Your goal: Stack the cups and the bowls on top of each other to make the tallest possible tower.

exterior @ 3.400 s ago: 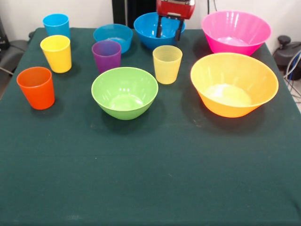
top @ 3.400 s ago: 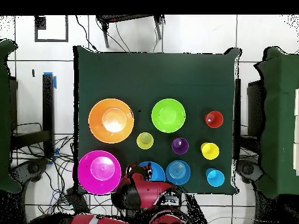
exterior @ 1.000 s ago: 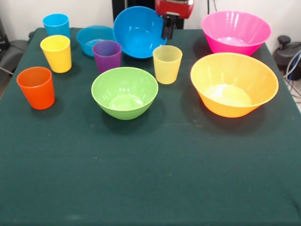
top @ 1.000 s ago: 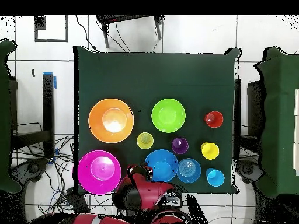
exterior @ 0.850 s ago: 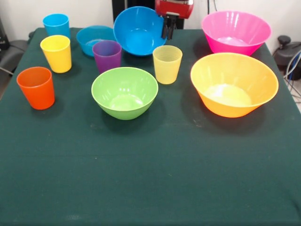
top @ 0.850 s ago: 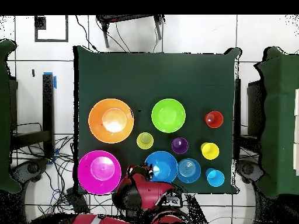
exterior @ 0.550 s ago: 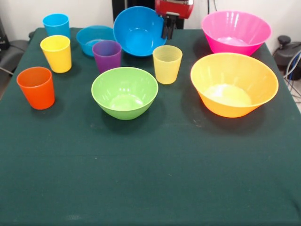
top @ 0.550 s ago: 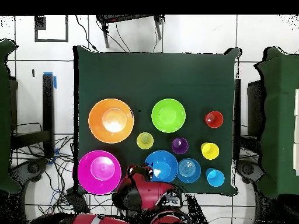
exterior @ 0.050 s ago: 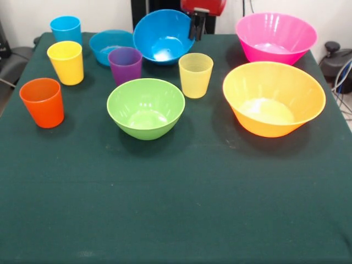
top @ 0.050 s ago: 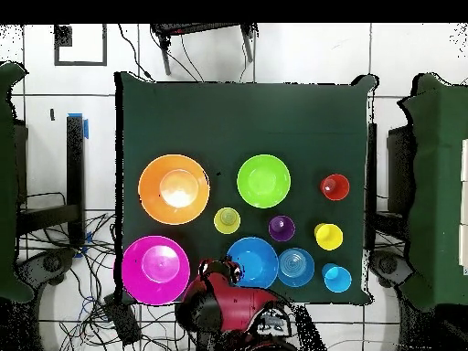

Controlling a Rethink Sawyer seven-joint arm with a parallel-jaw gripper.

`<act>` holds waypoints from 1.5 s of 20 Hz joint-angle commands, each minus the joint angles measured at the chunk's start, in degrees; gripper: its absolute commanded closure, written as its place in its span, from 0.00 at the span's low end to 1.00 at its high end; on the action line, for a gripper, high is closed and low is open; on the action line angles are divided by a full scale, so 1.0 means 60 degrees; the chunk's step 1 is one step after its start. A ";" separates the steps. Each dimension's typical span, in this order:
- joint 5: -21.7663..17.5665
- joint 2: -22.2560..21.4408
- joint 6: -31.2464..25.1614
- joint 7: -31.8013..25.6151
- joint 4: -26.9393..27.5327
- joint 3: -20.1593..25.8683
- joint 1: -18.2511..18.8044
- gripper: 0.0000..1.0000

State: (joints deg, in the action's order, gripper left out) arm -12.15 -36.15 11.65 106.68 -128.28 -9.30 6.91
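My gripper [exterior @ 0.050 s ago: 197,26] is shut on the right rim of the medium blue bowl [exterior @ 0.050 s ago: 164,37], which hangs tilted at the table's far side, next to the small shallow blue bowl [exterior @ 0.050 s ago: 110,44]. From above, the gripper [top @ 0.050 s ago: 229,271] sits at the edge of the same blue bowl [top @ 0.050 s ago: 254,262]. The pink bowl [exterior @ 0.050 s ago: 275,37], orange-yellow bowl [exterior @ 0.050 s ago: 273,99] and green bowl [exterior @ 0.050 s ago: 146,107] stand apart on the cloth. Five cups stand singly: blue [exterior @ 0.050 s ago: 66,28], yellow [exterior @ 0.050 s ago: 66,61], orange [exterior @ 0.050 s ago: 42,102], purple [exterior @ 0.050 s ago: 125,65] and pale yellow-green [exterior @ 0.050 s ago: 195,74]. Nothing is stacked.
The dark green tablecloth [exterior @ 0.050 s ago: 181,209] covers the table, and its near half holds no objects. From above, cables lie on the floor [top @ 0.050 s ago: 82,265] left of the table, and green-covered furniture [top @ 0.050 s ago: 439,183] stands on the right.
The held blue bowl has tipped back nearer to level since half a second ago. The gripper sits a little higher in the front view. Everything else is where it was.
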 commanded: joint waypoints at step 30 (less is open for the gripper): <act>0.0503 -0.5582 -0.5979 0.0068 -0.1681 0.2126 0.1050 1.00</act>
State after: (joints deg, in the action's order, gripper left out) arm -11.54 -65.51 -16.84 106.68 -133.26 -1.97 12.05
